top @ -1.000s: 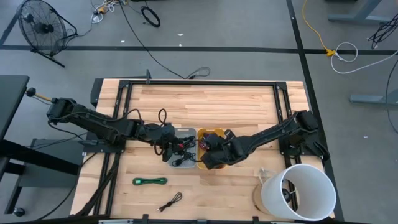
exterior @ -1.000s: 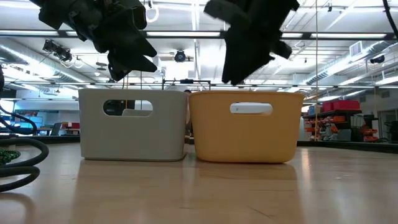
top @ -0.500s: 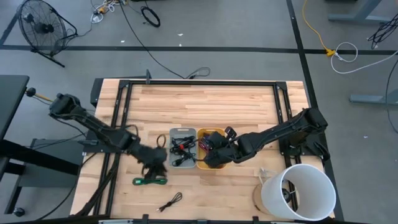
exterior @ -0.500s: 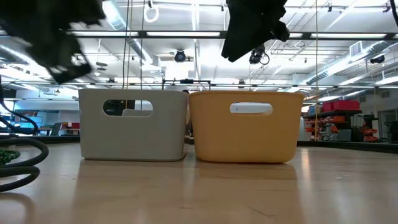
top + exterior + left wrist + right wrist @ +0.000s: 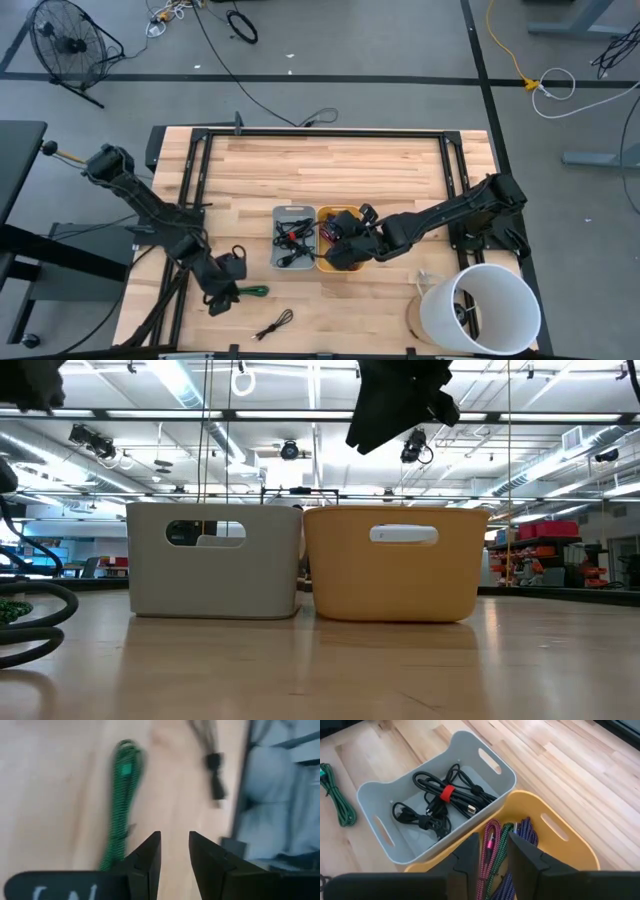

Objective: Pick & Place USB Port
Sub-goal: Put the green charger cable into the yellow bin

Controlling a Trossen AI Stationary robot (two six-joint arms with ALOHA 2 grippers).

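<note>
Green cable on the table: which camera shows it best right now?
The left wrist view: the green cable lies left of centre, just past the left gripper. The high view shows it small, partly under that gripper. The right wrist view catches only an end at its edge; the low view barely shows it.

Wooden desk (image 5: 340, 165) with a black metal frame (image 5: 320, 133) running along its edges; grey floor all round it. A black fan (image 5: 65, 45) stands on the floor off the far left corner, with loose black cords (image 5: 240, 25) and a yellow cord (image 5: 505, 50) trailing across the floor. A large white bucket (image 5: 480, 308) sits at the near right corner of the desk.
</note>
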